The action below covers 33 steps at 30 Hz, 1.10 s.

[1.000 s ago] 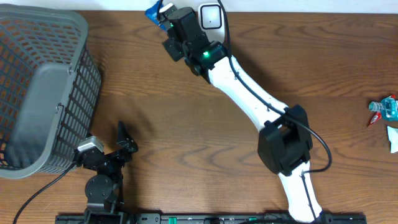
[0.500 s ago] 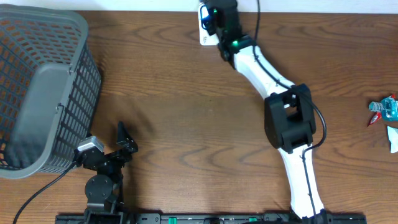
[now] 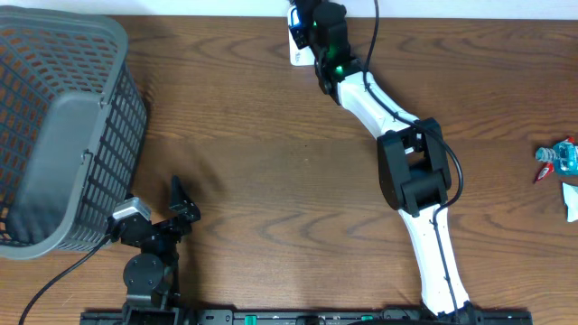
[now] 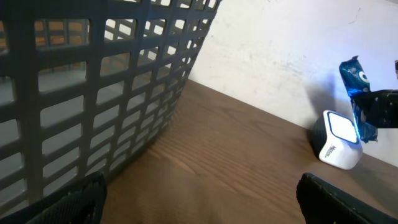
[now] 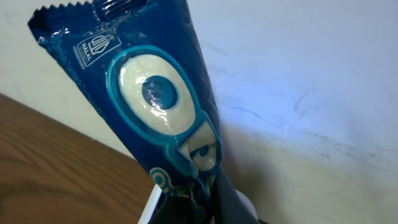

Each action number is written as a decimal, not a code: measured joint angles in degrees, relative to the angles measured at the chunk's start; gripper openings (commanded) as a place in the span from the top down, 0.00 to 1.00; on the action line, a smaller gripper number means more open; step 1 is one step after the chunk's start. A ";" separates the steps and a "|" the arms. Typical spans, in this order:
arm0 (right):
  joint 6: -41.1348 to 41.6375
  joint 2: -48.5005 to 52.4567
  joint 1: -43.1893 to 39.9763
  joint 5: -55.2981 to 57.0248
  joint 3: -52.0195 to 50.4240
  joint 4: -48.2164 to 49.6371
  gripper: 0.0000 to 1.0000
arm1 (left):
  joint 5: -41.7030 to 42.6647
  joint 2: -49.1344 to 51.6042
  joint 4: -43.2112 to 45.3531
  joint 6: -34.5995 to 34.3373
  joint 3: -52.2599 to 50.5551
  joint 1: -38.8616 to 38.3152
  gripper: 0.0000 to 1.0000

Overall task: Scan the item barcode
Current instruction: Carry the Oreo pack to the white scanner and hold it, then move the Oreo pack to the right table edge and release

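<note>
My right gripper [image 3: 304, 20] reaches to the table's far edge and is shut on a blue snack packet [image 5: 163, 99] with a white-and-blue eye design. The packet stands upright against the wall, right above the white barcode scanner [image 3: 297, 47]. In the left wrist view the packet [image 4: 353, 87] hangs just over the scanner [image 4: 336, 147], whose face glows. No barcode shows on the packet. My left gripper [image 3: 178, 209] rests near the front left, open and empty, its fingertips [image 4: 78, 198] wide apart over bare wood.
A grey mesh basket [image 3: 63, 126] fills the left side of the table, close to the left gripper. A red-and-teal packet [image 3: 555, 161] and a white item [image 3: 571, 200] lie at the right edge. A white wall borders the far side.
The right arm has swung right from left of the scanner and now holds the packet over it. Over the last half second it barely shifted. The left arm has not moved.
</note>
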 measured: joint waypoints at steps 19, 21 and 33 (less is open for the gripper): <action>4.74 -4.57 -2.86 12.98 14.58 -46.18 0.99 | -0.04 0.00 0.00 0.00 0.00 0.00 0.02; 5.38 -6.47 -4.83 16.48 14.88 -52.28 0.99 | -0.02 0.00 0.02 0.00 0.00 0.00 0.02; 15.61 -9.25 -28.41 26.21 11.80 -71.73 0.99 | -0.02 0.00 0.00 0.00 0.00 0.00 0.02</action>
